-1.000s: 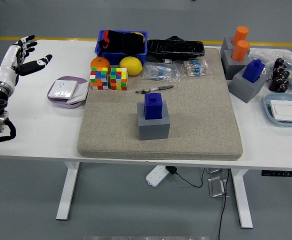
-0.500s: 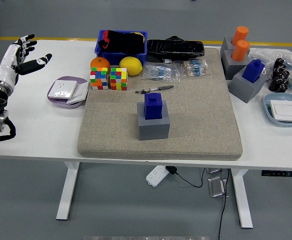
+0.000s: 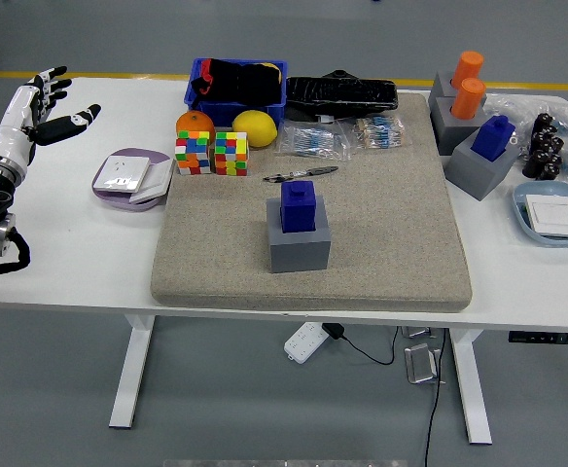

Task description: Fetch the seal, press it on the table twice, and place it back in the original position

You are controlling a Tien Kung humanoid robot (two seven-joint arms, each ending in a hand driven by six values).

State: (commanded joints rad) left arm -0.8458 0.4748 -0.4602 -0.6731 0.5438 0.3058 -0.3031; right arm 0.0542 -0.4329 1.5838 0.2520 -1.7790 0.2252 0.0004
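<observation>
Blue seal [image 3: 298,205] stands upright, apparently seated in its grey holder [image 3: 299,243].

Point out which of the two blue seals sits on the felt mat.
The blue seal in the grey holder at the middle of the mat. The other blue seal stands off the mat, at the table's right side beside the orange ones.

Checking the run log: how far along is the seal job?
Nothing visibly done: the blue seal sits in its grey holder mid-mat, no stamp marks visible. Nothing in hand: the left hand is open at the table's left edge, far from it; no right hand in view. Left: fetch, press twice, return.
</observation>
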